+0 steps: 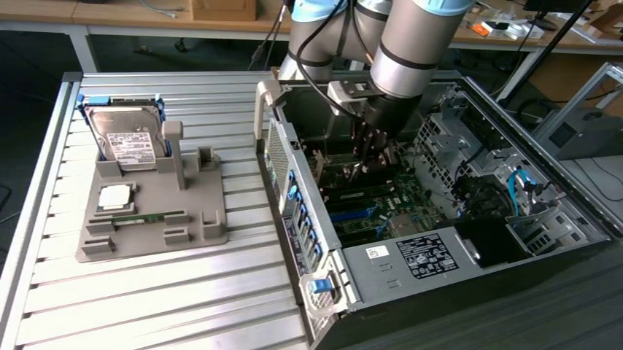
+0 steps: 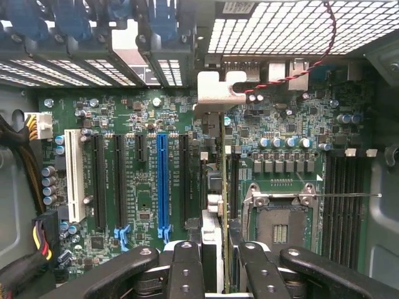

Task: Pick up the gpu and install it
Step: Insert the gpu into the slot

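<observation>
Gpu sits edge-on between the tool's fingers, clenched on it, thin card with a silvery bracket at the far end. Wrist view: card stands upright over the green motherboard, directly ahead of the tool, lined up beside the black expansion slots and the blue slot; whether its edge is seated, cannot tell. Bare metal CPU socket just off the tool's other side, black memory slots past it. Perforated metal rear panel and red-black twisted wire beyond the card.

Exterior view: tool lowered inside the open black computer case, arm silver with black joints, card itself hidden by the tool. Well apart from the tool, on the ribbed aluminium tabletop, a grey moulded holder carries a boxy silver hard drive standing on edge with blue rails, a square processor and a narrow green memory stick lying flat.
</observation>
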Controlling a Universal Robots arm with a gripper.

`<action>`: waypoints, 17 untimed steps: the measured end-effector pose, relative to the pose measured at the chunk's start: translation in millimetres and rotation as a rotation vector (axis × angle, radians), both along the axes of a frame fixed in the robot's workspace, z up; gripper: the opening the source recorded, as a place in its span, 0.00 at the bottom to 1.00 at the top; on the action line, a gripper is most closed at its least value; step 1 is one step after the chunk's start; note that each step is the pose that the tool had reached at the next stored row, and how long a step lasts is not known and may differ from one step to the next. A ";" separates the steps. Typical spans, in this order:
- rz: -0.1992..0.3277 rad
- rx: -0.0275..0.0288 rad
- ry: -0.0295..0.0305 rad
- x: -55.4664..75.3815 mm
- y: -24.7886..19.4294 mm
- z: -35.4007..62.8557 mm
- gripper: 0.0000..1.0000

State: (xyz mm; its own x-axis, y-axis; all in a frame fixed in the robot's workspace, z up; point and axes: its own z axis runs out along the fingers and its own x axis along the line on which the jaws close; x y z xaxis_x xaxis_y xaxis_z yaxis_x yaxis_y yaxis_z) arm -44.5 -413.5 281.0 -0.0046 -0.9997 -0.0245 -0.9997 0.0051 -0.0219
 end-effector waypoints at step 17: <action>0.000 0.0000 0.0000 -5.1 -11.0 -2.2 0.27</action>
